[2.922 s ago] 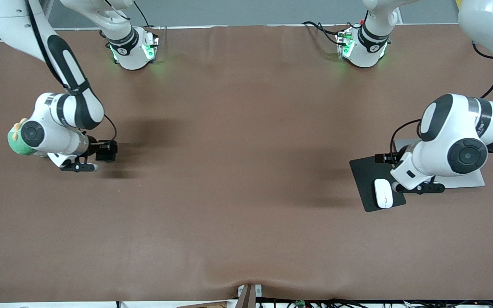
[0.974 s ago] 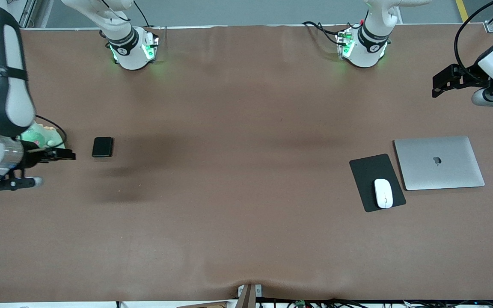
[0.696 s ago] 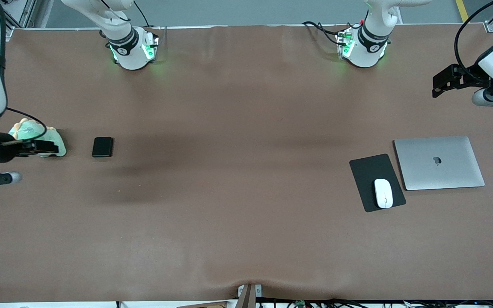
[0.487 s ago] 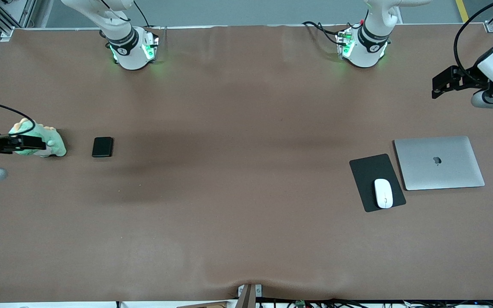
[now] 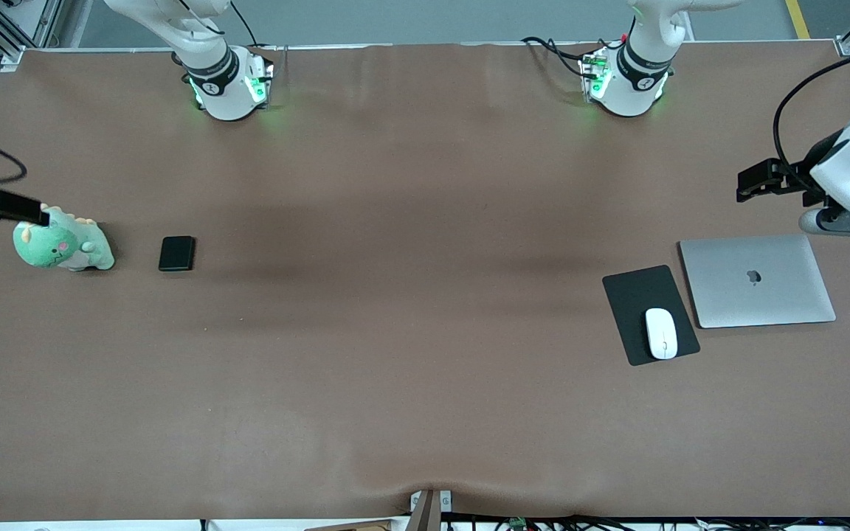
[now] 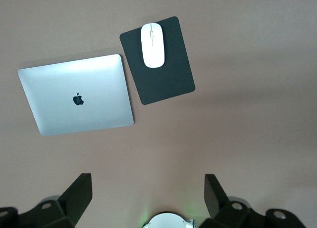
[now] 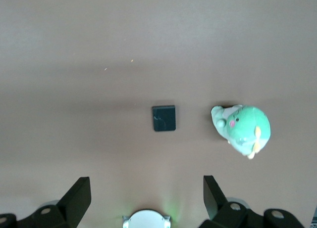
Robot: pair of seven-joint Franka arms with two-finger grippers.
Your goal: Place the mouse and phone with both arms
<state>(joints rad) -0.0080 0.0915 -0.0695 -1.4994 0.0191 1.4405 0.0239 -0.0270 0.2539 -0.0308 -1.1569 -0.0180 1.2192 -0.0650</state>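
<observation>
Since the earlier frames both arms have pulled up and away from the things they set down: the right arm, which covered the phone, has gone to the bench's edge at its own end, and the left arm has lifted off the mouse pad.

The right tool (image 7: pixel 143 198) hangs high over the bench (image 5: pixel 425 369) at the right arm's end, its 2 fingers (image 7: pixel 77 196) spread wide with nothing between them. In the front view only its dark tip (image 5: pixel 8 208) shows, at about 10 o'clock from the green plush dinosaur (image 5: pixel 62 245). The phone (image 5: pixel 176 253) lies flat on the bench just beside the plush, toward the left arm's end, at 3 o'clock from it in the front view; the 2 are apart, not touching.

The left tool (image 6: pixel 148 198) is also up in the air, over bare bench at 12 o'clock from the closed silver laptop (image 5: pixel 757 280) in the front view, fingers (image 6: pixel 79 193) fully apart and empty. The mouse (image 5: pixel 661 333) rests on the black mouse pad (image 5: pixel 635 295), on the part of the pad nearer to the front camera. The pad lies just beside the laptop, toward the right arm's end of the bench, at 9 o'clock from it.
</observation>
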